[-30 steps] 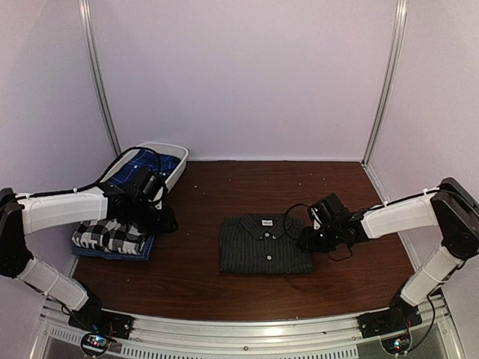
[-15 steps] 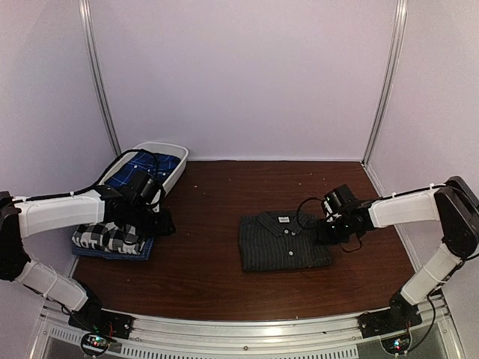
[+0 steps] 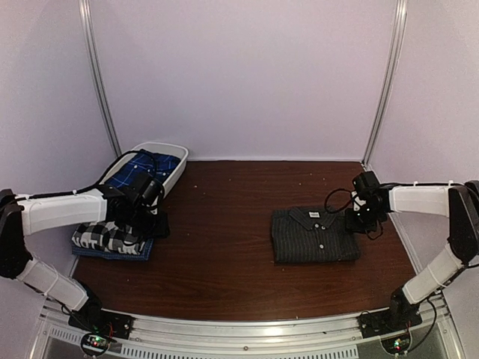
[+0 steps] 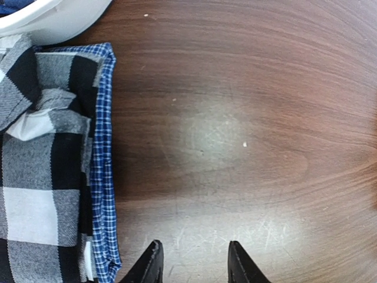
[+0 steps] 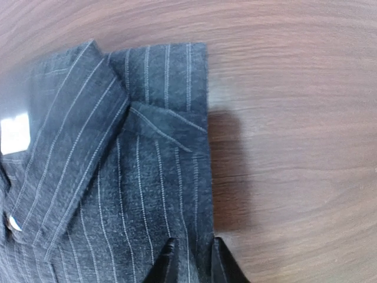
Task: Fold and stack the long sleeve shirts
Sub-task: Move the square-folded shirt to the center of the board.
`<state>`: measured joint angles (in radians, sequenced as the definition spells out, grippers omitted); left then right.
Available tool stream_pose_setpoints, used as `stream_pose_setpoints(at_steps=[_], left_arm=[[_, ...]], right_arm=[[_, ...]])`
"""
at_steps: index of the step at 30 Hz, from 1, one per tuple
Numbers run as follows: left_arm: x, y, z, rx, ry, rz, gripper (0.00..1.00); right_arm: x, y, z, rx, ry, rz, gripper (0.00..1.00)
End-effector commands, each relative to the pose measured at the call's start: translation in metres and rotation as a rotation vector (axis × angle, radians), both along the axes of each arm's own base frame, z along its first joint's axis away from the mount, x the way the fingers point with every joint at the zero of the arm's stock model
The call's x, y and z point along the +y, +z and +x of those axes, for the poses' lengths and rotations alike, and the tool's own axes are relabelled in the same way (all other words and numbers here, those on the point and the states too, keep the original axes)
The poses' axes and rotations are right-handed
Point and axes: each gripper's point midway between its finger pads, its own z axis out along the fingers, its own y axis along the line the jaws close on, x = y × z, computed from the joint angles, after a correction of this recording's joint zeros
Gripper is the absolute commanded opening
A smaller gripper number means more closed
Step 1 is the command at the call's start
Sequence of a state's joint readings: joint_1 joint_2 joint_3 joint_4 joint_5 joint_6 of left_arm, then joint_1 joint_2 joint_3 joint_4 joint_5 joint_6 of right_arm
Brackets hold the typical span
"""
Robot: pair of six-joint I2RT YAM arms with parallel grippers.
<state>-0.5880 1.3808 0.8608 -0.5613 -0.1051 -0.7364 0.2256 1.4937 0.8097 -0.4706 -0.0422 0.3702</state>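
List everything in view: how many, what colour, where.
pinstriped shirt: one, dark charcoal, folded, right of the table's centre
checked shirt: one, black and white, folded, left side
blue shirt: one, blue with fine white checks, under the checked shirt
tub: one, white, back left, holding blue cloth
table: one, dark brown wood
left gripper: one, black, over bare table beside the checked shirt
right gripper: one, black, at the pinstriped shirt's right edge

Soft overhead light, pale glare on the table [image 4: 206, 127]
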Motion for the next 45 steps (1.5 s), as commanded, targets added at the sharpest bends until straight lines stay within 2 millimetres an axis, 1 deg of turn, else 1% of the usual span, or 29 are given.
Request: stream_pose_setpoints(at_steps=[1,3,4,5,6,9,12,14,17,21,27,29,33,38,40,42,45], left_arm=[[0.015,0.001,0.009,-0.011,0.048,0.064,0.39],[0.021,-0.003,0.009,-0.006,0.059,0.097,0.41],[0.024,-0.005,0.009,-0.002,0.065,0.114,0.41],[0.026,-0.006,0.01,-0.003,0.07,0.126,0.42],[0.028,-0.007,0.011,-0.004,0.076,0.139,0.42],[0.034,-0.011,0.017,-0.005,0.089,0.185,0.42],[0.037,-0.015,0.025,0.001,0.091,0.241,0.41],[0.038,-0.016,0.032,-0.004,0.09,0.273,0.4],[0.04,-0.02,0.039,0.003,0.085,0.32,0.38],[0.046,-0.03,0.046,0.027,0.085,0.386,0.37],[0.052,-0.048,0.049,0.069,0.079,0.447,0.33],[0.055,-0.052,0.048,0.074,0.085,0.469,0.33],[0.06,-0.055,0.049,0.074,0.099,0.5,0.33],[0.07,-0.052,0.05,0.063,0.127,0.558,0.33],[0.073,-0.052,0.051,0.063,0.131,0.58,0.32],[0.075,-0.054,0.052,0.064,0.132,0.599,0.24],[0.073,-0.057,0.052,0.074,0.125,0.595,0.08]], right_arm=[[-0.003,0.031,0.012,-0.071,0.003,-0.004,0.37],[0.001,0.045,0.016,-0.116,0.003,0.023,0.52],[0.003,0.055,0.018,-0.148,0.004,0.039,0.58],[0.005,0.064,0.019,-0.175,0.007,0.056,0.61],[0.008,0.073,0.021,-0.204,0.007,0.074,0.63],[0.018,0.101,0.025,-0.293,0.027,0.14,0.65],[0.027,0.119,0.027,-0.351,0.037,0.189,0.65],[0.034,0.126,0.027,-0.374,0.052,0.217,0.64],[0.042,0.125,0.027,-0.375,0.067,0.235,0.64],[0.046,0.122,0.027,-0.374,0.076,0.243,0.63],[0.049,0.118,0.027,-0.369,0.084,0.25,0.63],[0.049,0.116,0.026,-0.366,0.086,0.251,0.62],[0.051,0.111,0.026,-0.358,0.092,0.257,0.61],[0.053,0.107,0.025,-0.349,0.096,0.264,0.61],[0.054,0.106,0.025,-0.347,0.098,0.267,0.61],[0.056,0.105,0.025,-0.346,0.102,0.272,0.61],[0.057,0.104,0.026,-0.344,0.105,0.273,0.6]])
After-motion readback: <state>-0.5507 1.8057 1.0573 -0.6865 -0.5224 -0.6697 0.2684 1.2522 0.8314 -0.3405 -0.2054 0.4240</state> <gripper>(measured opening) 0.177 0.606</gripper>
